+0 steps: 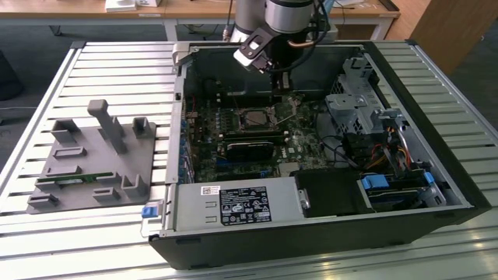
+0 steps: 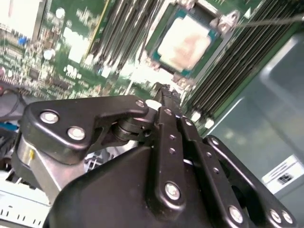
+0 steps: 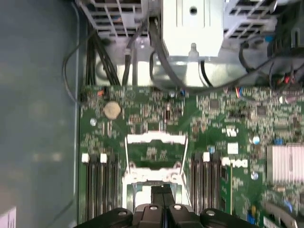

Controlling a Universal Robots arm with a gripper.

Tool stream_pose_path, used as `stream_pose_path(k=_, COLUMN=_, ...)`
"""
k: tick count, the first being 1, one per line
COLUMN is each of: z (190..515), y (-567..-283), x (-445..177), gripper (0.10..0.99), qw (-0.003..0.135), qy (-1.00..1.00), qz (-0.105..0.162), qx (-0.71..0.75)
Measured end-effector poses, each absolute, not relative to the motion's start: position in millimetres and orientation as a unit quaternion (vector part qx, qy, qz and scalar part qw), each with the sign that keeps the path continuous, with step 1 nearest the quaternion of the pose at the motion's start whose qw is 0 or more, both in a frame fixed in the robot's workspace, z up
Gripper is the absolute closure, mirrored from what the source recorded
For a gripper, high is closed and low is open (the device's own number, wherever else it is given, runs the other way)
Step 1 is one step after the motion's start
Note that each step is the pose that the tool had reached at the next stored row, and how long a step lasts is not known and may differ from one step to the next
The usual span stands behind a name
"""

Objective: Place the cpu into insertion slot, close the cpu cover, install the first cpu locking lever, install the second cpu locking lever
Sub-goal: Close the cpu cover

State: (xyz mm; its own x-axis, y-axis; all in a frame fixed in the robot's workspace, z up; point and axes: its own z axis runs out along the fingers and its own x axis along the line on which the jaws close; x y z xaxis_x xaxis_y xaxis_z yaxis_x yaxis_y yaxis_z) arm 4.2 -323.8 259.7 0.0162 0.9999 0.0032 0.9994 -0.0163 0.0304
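The cpu (image 2: 184, 45), a square chip with a silvery-beige top, lies in the insertion slot (image 1: 255, 118) on the green board inside the open computer case. My gripper (image 1: 280, 87) hangs above the board just beyond the slot, close to the case's back wall. Its black fingers are shut together with nothing visible between them in both wrist views, the tip (image 2: 165, 91) (image 3: 161, 192) close over the board. The silvery cpu cover (image 3: 156, 138) shows as a frame with green board visible through its cut-out. A thin wire locking lever (image 2: 275, 20) sticks out beside the slot.
A long black card (image 1: 249, 146) sits just in front of the slot. Memory slots (image 3: 99, 190) flank the cover. A metal drive cage (image 1: 354, 108) with cables stands at the exterior view's right, a power supply (image 1: 237, 204) at the front. A grey fixture tray (image 1: 93, 157) lies outside the case.
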Motion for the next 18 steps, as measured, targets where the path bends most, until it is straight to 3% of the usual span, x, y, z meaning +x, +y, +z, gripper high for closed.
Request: stream_pose_path(k=18, z=254, y=-324, x=30, gripper=0.969, qw=0.009, qy=0.719, qz=0.012, qx=0.695)
